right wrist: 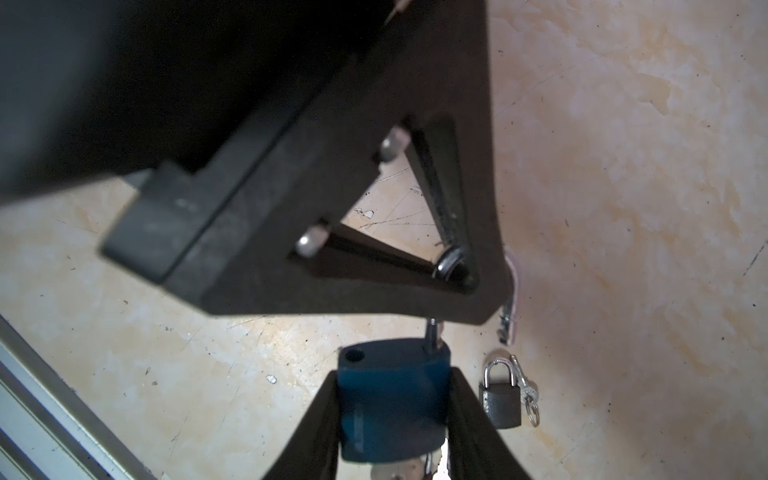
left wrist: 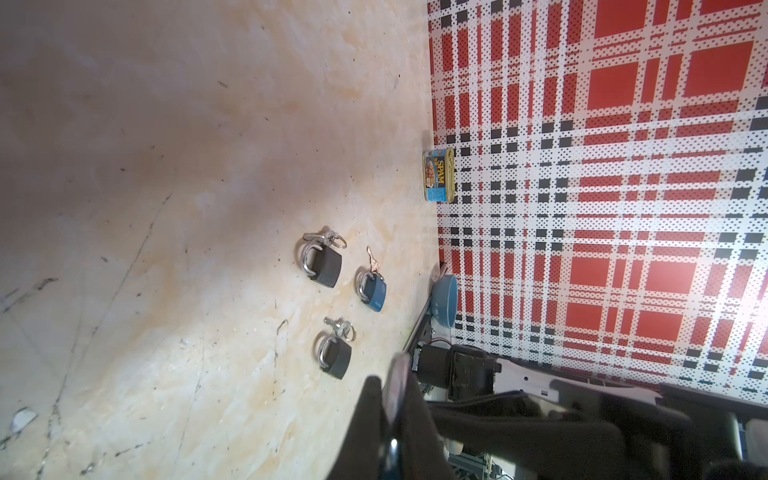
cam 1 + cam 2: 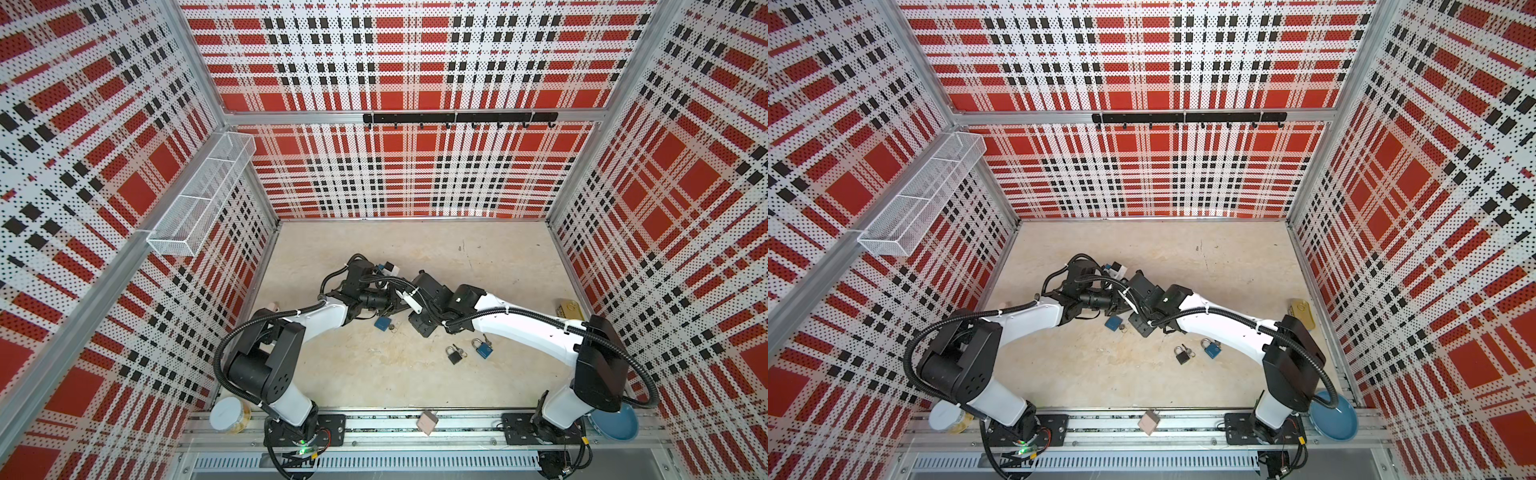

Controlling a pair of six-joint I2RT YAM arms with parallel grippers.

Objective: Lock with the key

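I count three blue padlocks [image 2: 372, 291] [image 1: 392, 399] and two dark grey padlocks [image 2: 325, 266] [image 2: 337, 358], five in all; one Spam tin [image 2: 439, 174], one blue bowl [image 2: 444, 301], one wooden block [image 3: 428, 422], one wire basket [image 3: 199, 195].

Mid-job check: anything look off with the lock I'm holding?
Only the blue padlock in the right gripper: one shackle hole gapes empty, and the shackle, pinched in the left gripper, is not seated in it.
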